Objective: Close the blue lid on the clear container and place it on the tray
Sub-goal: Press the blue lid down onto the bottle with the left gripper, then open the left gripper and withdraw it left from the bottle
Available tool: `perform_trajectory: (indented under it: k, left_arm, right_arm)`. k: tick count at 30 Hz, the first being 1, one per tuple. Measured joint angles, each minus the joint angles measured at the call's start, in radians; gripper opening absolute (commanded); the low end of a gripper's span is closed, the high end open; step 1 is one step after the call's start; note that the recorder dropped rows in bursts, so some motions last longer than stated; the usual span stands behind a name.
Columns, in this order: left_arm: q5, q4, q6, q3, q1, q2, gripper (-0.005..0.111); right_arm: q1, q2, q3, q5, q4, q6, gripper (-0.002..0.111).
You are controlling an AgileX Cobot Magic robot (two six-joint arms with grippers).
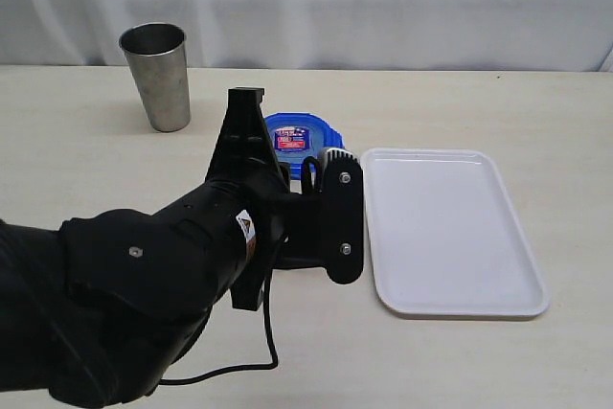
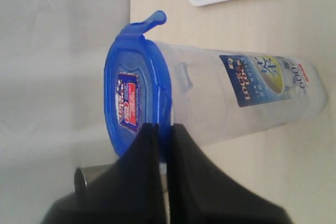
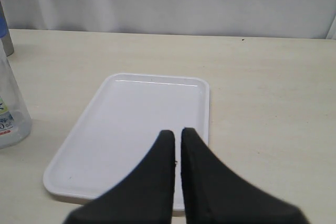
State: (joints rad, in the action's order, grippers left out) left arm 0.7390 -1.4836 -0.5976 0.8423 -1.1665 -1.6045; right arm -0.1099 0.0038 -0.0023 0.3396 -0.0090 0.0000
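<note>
The clear container [image 2: 226, 103] stood upright on the table [image 1: 77, 141], just beside the white tray [image 1: 450, 227] at its nine o'clock. The blue lid [image 2: 128, 103] sat on top with one flap raised. The left gripper [image 2: 160, 127] had its jaws pressed together at the lid's rim; whether they nipped it was unclear. The right gripper [image 3: 177, 132], closed and empty, hung short of the tray's near side, pointing toward it. A steel tumbler [image 1: 158, 74] stood at the container's ten o'clock.

Lighting bright, even, diffuse; all three views well exposed. Shadows soft: a faint one at the base of the steel tumbler [image 1: 158, 79] on the surface [image 1: 77, 141]. Slight sheen along the far rim of the tray [image 3: 126, 119]. Left wrist view soft overall; left gripper [image 2: 160, 128] close to the lens and blurred.
</note>
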Motion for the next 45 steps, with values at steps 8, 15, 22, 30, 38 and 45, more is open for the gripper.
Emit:
perform_trajectory:
  k: [8, 15, 22, 30, 38, 45]
  left_arm:
    - [0.0, 0.0, 0.0, 0.0, 0.0, 0.0, 0.0]
    - [0.0, 0.0, 0.0, 0.0, 0.0, 0.0, 0.0]
    - [-0.008, 0.002, 0.0, 0.0, 0.0, 0.0, 0.023]
    - [0.0, 0.007, 0.0, 0.0, 0.0, 0.0, 0.056]
    - [0.167, 0.108, 0.0, 0.0, 0.0, 0.0, 0.06]
    - [0.225, 0.202, -0.002, 0.0, 0.0, 0.0, 0.059]
  right_arm:
    - [0.0, 0.0, 0.0, 0.0, 0.0, 0.0, 0.005]
    - [0.0, 0.0, 0.0, 0.0, 0.0, 0.0, 0.005]
    - [0.0, 0.0, 0.0, 0.0, 0.0, 0.0, 0.005]
    - [0.0, 0.0, 0.0, 0.0, 0.0, 0.0, 0.005]
    - [0.0, 0.0, 0.0, 0.0, 0.0, 0.0, 0.005]
    - [0.0, 0.0, 0.0, 0.0, 0.0, 0.0, 0.005]
